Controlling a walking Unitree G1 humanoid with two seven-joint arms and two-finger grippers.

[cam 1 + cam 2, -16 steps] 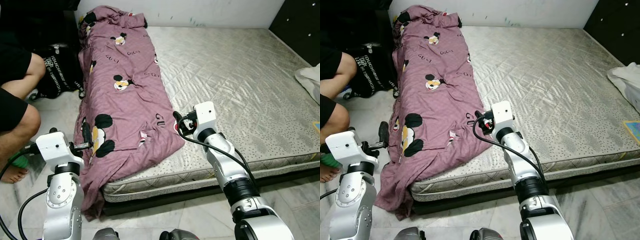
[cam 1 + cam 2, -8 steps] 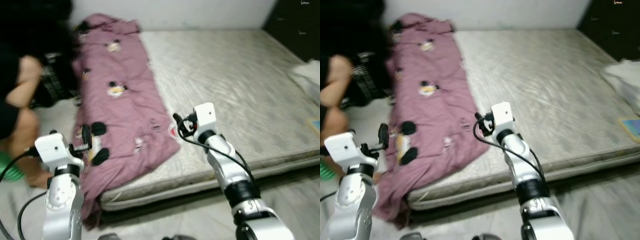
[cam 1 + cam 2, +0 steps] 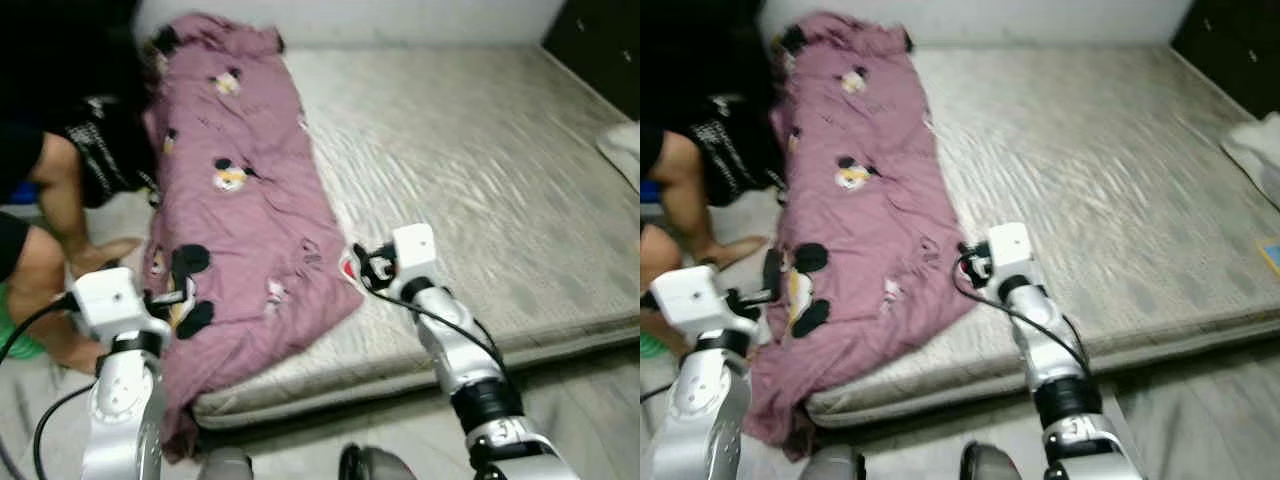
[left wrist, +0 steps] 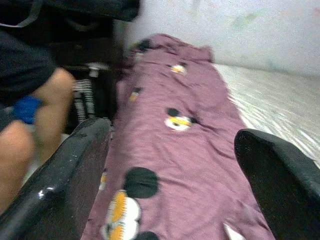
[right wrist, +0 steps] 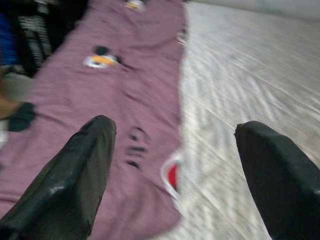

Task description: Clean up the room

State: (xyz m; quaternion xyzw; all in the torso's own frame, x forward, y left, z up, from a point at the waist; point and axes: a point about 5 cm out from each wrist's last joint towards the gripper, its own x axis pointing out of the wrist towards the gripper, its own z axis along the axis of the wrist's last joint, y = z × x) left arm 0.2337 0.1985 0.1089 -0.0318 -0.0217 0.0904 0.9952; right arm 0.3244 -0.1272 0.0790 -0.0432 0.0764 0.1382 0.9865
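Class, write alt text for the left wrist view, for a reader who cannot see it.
A purple cartoon-print blanket stretches along a bare mattress toward a white wall, framed by the open left end effector. A crouching person's knee is beside the bed.

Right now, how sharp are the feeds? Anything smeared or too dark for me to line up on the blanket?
Both eye views are motion-blurred: the purple blanket and mattress look soft, though readable. The left wrist view is mildly soft, with the left claw open. The right wrist view is the most smeared; the right claw is open over the blanket's edge. No glare; only the top left corner of the eye views is dark.
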